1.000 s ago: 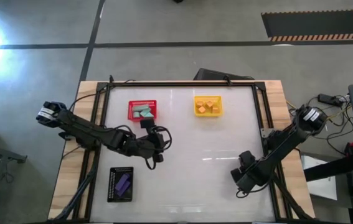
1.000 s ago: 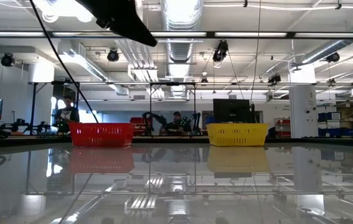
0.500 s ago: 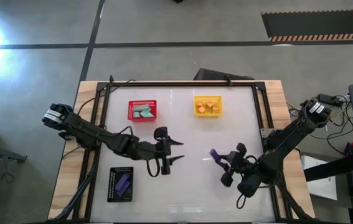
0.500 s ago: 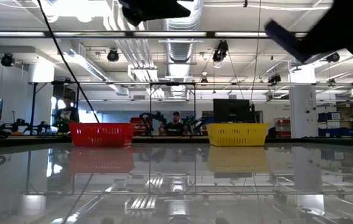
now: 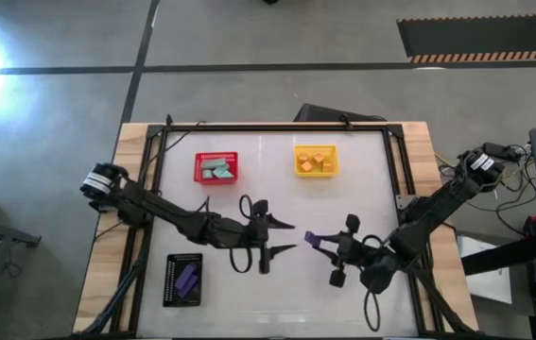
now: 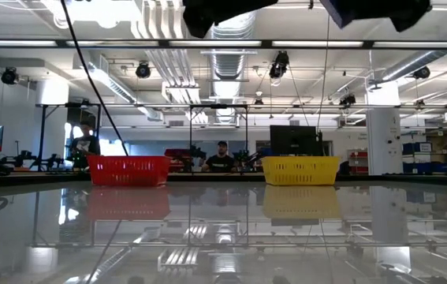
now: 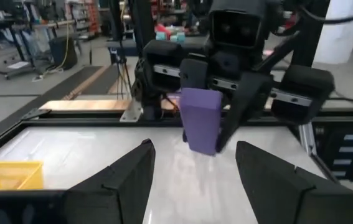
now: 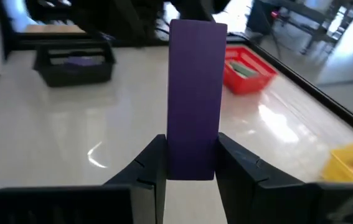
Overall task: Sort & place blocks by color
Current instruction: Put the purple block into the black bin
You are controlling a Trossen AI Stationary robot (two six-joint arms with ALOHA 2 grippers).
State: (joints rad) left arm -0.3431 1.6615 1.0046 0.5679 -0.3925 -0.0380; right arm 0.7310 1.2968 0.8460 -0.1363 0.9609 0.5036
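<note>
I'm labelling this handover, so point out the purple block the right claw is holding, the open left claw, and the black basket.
purple block [image 8: 192, 99], right wrist view, middle of its front face.
left claw [image 5: 283, 238], high view, midway between its spread fingertips.
black basket [image 5: 169, 282], high view, its left wall.

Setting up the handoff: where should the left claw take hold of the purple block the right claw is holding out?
Judging by its pose, grip the free end of the purple block that sticks out past the right claw, which pinches its other end. The open left claw already faces it, so come straight on, fingers closing on its flat faces.
</note>
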